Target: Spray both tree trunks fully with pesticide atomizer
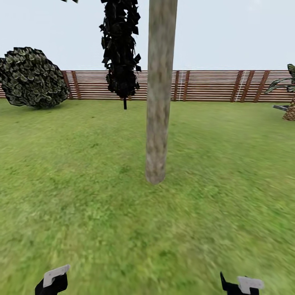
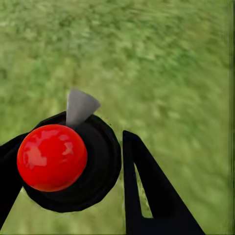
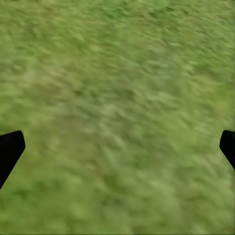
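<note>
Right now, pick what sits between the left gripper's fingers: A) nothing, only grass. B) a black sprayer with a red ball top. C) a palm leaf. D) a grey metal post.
B: in the left wrist view the left gripper has its fingers either side of the black sprayer with a red ball on top.

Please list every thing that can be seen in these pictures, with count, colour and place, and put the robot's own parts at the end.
tree trunk: one, pale grey-tan, upright on the lawn, centre ahead
lawn: one, green, all around
fence: one, brown slats, along the far edge
bush: one, dark green, far left by the fence
dark conifer: one, near black, before the fence
palm: one, scaly brown trunk, far right
atomizer: one, black with red ball and grey nozzle, between the left tool's fingers
left tool: one, black
right tool: one, black, fingers wide apart over grass
</note>
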### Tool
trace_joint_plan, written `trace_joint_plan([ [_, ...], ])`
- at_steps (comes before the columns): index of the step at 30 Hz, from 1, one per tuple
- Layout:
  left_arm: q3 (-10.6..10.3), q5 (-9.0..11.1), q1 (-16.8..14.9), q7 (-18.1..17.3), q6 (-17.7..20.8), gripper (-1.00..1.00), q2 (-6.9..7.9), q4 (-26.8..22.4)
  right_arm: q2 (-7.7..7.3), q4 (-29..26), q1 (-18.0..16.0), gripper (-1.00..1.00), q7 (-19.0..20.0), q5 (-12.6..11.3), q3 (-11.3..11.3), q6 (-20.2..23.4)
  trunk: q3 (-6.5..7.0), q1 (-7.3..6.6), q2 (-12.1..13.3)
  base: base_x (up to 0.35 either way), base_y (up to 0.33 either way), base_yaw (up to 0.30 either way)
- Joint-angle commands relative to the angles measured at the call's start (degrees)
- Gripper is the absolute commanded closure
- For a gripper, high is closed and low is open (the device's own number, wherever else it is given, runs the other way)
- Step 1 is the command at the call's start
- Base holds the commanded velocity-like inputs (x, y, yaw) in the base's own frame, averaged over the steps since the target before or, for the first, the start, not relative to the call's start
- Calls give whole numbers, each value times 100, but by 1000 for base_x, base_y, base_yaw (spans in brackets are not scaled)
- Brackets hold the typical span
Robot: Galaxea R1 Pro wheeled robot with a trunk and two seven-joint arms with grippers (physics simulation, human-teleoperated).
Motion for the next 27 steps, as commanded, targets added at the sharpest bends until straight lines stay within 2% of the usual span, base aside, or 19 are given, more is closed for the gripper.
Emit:
trace_joint_plan([
  [1, -11, 18, -2, 10, -18, 100, 2, -15, 6, 10, -3, -100, 0, -32, 9, -18, -5, 2, -2, 282, -159, 0],
  [7, -7, 11, 7, -2, -15, 100, 10, -51, 66, 7, -3, -100, 17, -25, 9, -25, -5, 2, -2, 275, -165, 0],
  [21, -5, 10, 9, -28, -11, 100, 28, -12, 84, 19, -3, -100, 16, -14, 9, -26, -4, 2, -2, 284, -149, -1],
  [27, -13, 10, 9, -28, -18, 100, 19, 5, 83, 20, -3, -100, 19, -14, 9, -25, 18, 2, -2, 296, -128, -148],
])
